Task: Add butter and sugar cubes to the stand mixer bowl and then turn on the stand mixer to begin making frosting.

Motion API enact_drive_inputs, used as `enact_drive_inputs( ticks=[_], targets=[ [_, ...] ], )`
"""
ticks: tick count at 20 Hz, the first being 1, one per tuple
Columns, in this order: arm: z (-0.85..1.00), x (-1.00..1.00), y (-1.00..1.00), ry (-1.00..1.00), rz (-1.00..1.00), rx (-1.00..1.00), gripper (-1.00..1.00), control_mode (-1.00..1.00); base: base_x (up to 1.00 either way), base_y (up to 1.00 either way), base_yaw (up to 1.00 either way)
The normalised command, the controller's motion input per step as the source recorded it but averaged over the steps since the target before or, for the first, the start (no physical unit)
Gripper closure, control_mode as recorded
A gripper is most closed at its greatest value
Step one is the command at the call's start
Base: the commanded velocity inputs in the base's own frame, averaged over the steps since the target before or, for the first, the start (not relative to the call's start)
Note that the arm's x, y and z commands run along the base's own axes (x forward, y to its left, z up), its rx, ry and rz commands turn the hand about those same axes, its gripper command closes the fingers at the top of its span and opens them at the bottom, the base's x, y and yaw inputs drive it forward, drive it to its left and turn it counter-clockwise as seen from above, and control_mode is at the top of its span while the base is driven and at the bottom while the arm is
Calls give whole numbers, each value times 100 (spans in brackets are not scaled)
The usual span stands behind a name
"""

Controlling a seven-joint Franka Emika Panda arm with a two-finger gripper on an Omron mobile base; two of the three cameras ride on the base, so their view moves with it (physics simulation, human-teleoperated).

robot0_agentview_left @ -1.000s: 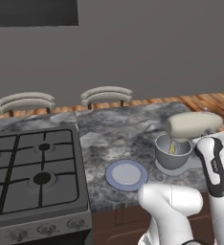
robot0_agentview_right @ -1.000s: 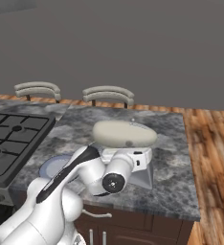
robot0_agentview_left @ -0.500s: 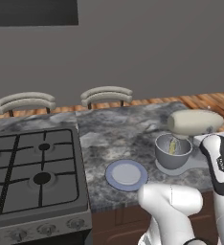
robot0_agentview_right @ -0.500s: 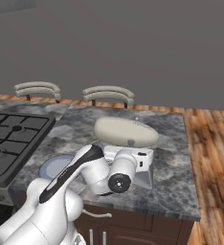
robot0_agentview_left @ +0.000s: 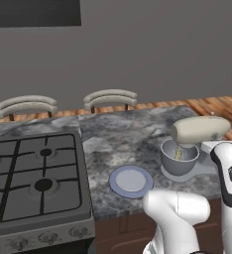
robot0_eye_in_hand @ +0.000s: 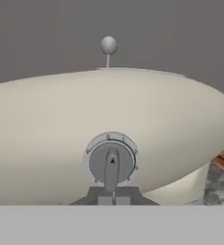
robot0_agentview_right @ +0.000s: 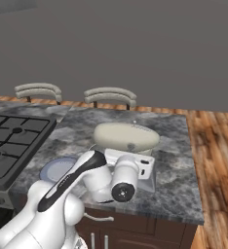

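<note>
One dial (robot0_eye_in_hand: 111,161) on the mixer (robot0_eye_in_hand: 109,134) head's side, dead ahead of the gripper (robot0_eye_in_hand: 113,197). Fingers pressed together, tips just under the dial's upright knob. Bowl (robot0_agentview_left: 179,158) below the mixer head, butter (robot0_agentview_left: 178,153) inside.

The mixer (robot0_agentview_left: 200,130) head, tilted up a second ago, has come down level over the bowl (robot0_agentview_left: 179,158). The white arm has swung farther right. The gripper (robot0_eye_in_hand: 113,197) has closed, its tips now at the mixer's dial (robot0_eye_in_hand: 111,161).
</note>
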Motion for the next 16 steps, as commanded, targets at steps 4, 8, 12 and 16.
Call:
enact_drive_inputs(
  ticks=[4, 8, 12, 16],
  targets=[
    [46, -5, 12, -7, -2, 9, 100, -100, 0, 0, 0],
    [49, 0, 14, -6, -3, 8, 100, -100, 0, 0, 0],
    [50, 0, 13, -4, -3, 7, 100, -100, 0, 0, 0],
    [46, 0, 11, -4, -3, 7, 100, -100, 0, 0, 0]
  ],
)
